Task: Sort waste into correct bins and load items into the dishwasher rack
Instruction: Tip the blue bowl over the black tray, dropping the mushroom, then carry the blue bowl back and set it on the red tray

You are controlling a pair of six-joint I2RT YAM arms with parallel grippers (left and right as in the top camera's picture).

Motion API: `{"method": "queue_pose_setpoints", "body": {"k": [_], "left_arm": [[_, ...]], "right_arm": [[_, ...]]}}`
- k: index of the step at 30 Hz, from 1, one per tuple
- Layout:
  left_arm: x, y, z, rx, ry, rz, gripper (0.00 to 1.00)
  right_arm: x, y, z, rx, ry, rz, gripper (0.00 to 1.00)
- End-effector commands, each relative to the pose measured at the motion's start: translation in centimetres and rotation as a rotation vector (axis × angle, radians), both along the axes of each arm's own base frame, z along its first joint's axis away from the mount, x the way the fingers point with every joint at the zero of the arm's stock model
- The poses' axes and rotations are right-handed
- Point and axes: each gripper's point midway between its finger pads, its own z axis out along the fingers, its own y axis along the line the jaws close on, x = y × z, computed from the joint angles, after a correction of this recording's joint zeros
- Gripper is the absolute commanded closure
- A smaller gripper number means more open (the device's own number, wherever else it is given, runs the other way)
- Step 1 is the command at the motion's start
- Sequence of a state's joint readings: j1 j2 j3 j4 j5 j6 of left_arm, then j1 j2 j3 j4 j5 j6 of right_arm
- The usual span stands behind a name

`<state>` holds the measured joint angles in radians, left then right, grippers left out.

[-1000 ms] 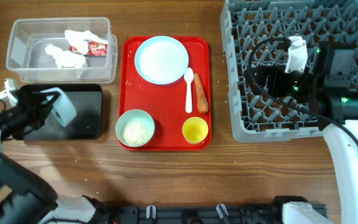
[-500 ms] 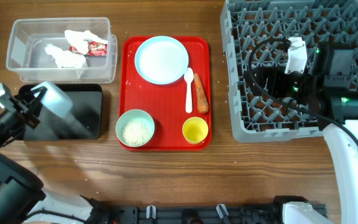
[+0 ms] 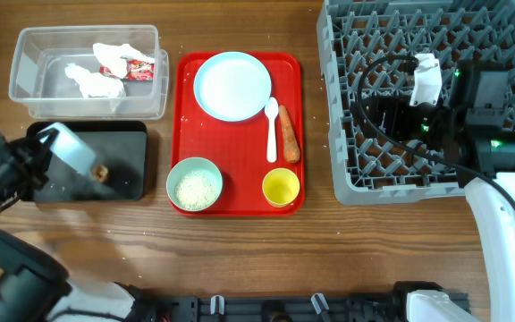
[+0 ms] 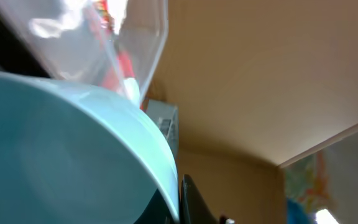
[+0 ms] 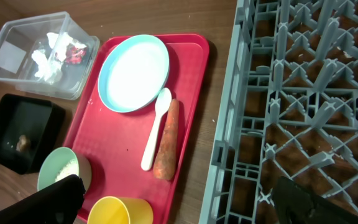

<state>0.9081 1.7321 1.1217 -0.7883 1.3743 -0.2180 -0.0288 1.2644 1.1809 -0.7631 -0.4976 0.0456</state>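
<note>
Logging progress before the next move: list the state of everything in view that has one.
Left tool: shut on tipped bowl
Tipped bowl: tilted over black tray
Right tool: open, above rack
Black tray: holds brown scrap
Clear tub: holds tissues, wrapper
Rice bowl: upright, holding rice
Yellow cup: upright, empty
Plate: flat, bare
Rack: no dishes loaded

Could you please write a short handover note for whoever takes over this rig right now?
Left gripper: shut on a pale blue-green bowl, tilted over the black tray.
Right gripper: open, empty, above the dishwasher rack.
Done: tissues and red wrapper in the clear tub; brown scrap in the black tray.
Left: bin the carrot and the rice from the second bowl; rack the plate, spoon, yellow cup and both bowls. No dishes visible in the rack.
</note>
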Motion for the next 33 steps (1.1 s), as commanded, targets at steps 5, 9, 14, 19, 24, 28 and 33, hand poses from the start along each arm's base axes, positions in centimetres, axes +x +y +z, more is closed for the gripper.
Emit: {"method": "queue_pose_setpoints", "body": {"k": [5,9,14,19,24,28,33], "left_arm": [[1.8,-10.2,8.6,0.663,-0.068,-0.135,0.96],[2.0,-19.7,8.5,0.998,-0.110,-0.280,0.96],[4.1,-28.5,1.6,1.394,-0.082,-0.447,0.96],[5.9,-33.1,-8.9,1.484,0.006,-0.638,0.96],[5.6,-32.5,-12.3,1.548,0.057,-0.725,0.94],[5.0,-31.2,-12.6,1.599,0.111,-0.733,0.51],[4.5,-30.7,-6.7,1.605,0.068,-0.680,0.35]], "right_arm": [[0.3,0.3,0.6,0.016,-0.007,0.009,0.00],[0.1,0.4,0.4,0.018,0.007,0.008,0.00],[0.1,0.3,0.4,0.017,0.007,0.008,0.00],[0.1,0.3,0.3,0.016,0.007,0.009,0.00],[0.3,0.3,-0.1,0.018,0.022,0.008,0.00],[0.4,0.3,-0.5,0.019,0.034,0.008,0.00],[0.4,0.3,-0.5,0.018,0.034,0.008,0.00]]}}
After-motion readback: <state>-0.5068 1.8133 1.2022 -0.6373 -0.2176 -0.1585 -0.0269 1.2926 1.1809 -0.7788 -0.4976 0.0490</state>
